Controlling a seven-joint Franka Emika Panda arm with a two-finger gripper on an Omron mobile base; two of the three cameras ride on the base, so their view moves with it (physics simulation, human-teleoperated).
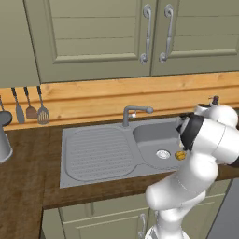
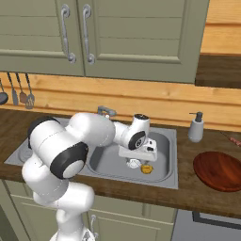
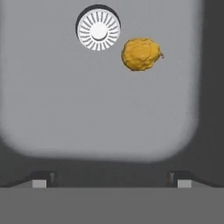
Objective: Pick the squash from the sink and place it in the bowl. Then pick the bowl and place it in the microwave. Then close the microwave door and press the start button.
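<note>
Squash (image 3: 141,54) lay on the floor of the sink (image 1: 98,154), in the rounded basin, just beside the round metal drain ring (image 3: 98,29) and not touching it. In the hand view it was seen from above, a lumpy yellow-orange ball, far up in the picture, and my two dark fingertips (image 3: 43,178) stood wide apart at the bottom edge with nothing between them. So my jaws (image 3: 111,178) were released and held nothing. They hung above the basin, well apart from the squash.

In the right base view my hand was over the basin, pointed down, and the squash (image 2: 146,168) was a little in front of it on the grey steel. In the left base view my own arm hid the hand, and the squash (image 1: 179,155) showed beside the drain ring (image 1: 162,153).

The bowl (image 2: 219,170), reddish-brown and shallow, rested on the wooden surface (image 2: 188,188) to the right of the sink, near a soap dispenser (image 2: 196,127). The curved faucet (image 1: 135,112) stood behind the basin, and the ribbed draining board (image 1: 95,151) was on the left. Some utensils (image 1: 31,106) hung on the wooden wall under the green cabinet doors (image 1: 100,35).
</note>
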